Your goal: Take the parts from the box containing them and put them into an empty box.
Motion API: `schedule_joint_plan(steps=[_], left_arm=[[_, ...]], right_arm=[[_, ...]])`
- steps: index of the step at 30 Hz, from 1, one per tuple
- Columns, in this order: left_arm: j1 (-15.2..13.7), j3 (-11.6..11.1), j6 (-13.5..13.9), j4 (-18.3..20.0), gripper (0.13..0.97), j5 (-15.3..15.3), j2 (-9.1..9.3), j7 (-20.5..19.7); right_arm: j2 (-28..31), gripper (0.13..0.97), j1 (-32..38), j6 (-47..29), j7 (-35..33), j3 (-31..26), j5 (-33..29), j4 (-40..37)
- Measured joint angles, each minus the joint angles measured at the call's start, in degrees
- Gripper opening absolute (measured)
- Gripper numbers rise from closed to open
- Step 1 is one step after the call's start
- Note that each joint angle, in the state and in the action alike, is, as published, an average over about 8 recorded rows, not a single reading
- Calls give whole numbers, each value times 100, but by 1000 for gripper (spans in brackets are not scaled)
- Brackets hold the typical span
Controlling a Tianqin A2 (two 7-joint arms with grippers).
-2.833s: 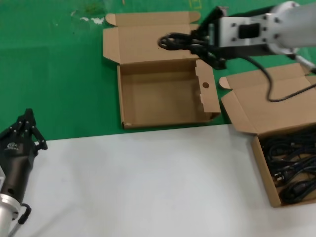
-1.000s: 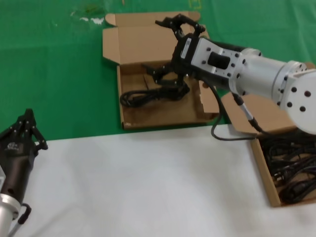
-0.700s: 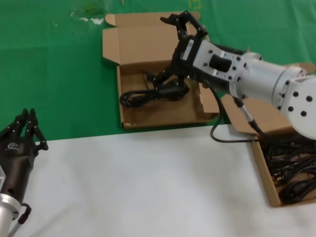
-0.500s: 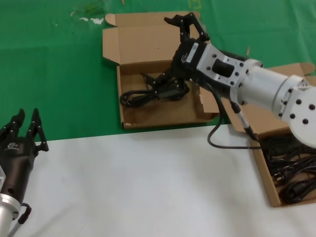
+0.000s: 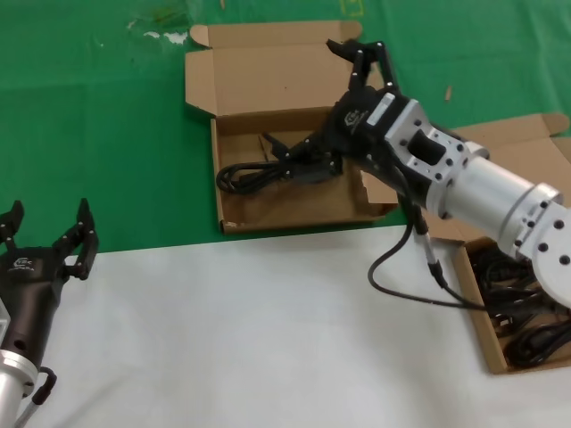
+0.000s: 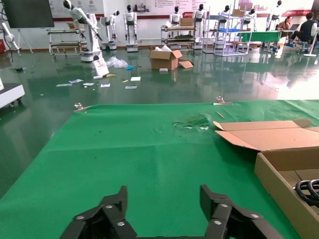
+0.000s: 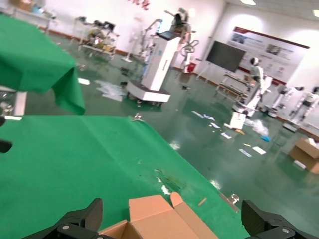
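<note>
The holed box (image 5: 234, 201) lies open on the green mat, its lid (image 5: 250, 76) folded back. One coiled black cable bundle (image 5: 268, 171) lies inside it. My right gripper (image 5: 319, 96) hovers over this box, open wide and empty, well above the bundle; the right wrist view shows its fingers (image 7: 82, 219) spread over the lid (image 7: 154, 219). The plain-lidded box (image 5: 477, 325) at the right holds several more cable bundles (image 5: 528, 308). My left gripper (image 5: 46, 234) is open and empty at the near left, also seen in the left wrist view (image 6: 164, 199).
The green mat (image 5: 98, 134) covers the far half of the table, the white surface (image 5: 250, 330) the near half. My right arm (image 5: 482, 192) and its cable cross above the plain box's lid (image 5: 513, 152). The left wrist view shows the holed box's edge (image 6: 279, 172).
My right gripper let the cable bundle go into the holed box, opened and drew back towards the right. My left gripper went from shut to open.
</note>
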State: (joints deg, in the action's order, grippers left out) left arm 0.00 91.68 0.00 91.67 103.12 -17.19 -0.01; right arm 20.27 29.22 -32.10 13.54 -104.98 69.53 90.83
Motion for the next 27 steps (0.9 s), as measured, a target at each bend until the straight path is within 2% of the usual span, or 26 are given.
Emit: schedule_joint_plan(steps=[1,9,10,18,22,27], left_arm=[[0,0,0,0,422,0,0,0],[0,0,0,0,639,0,0,0],[0,0,0,0,639,1,0,0],[0,0,0,0,814,1,0,0],[0,0,0,0,814,1,0,0],[0,0,0,0,882,1,0,0]], right_arm=[[-6,945,-54,59,-25,25,62,2],[-52,966,-498,546,-231,225,570,15],[-58,966,-554,608,-256,251,634,16],[-105,966,-995,1092,-461,452,1142,29],[-128,966,-1217,1335,-563,554,1397,35],[-158,966,-1492,1637,-691,679,1714,43]])
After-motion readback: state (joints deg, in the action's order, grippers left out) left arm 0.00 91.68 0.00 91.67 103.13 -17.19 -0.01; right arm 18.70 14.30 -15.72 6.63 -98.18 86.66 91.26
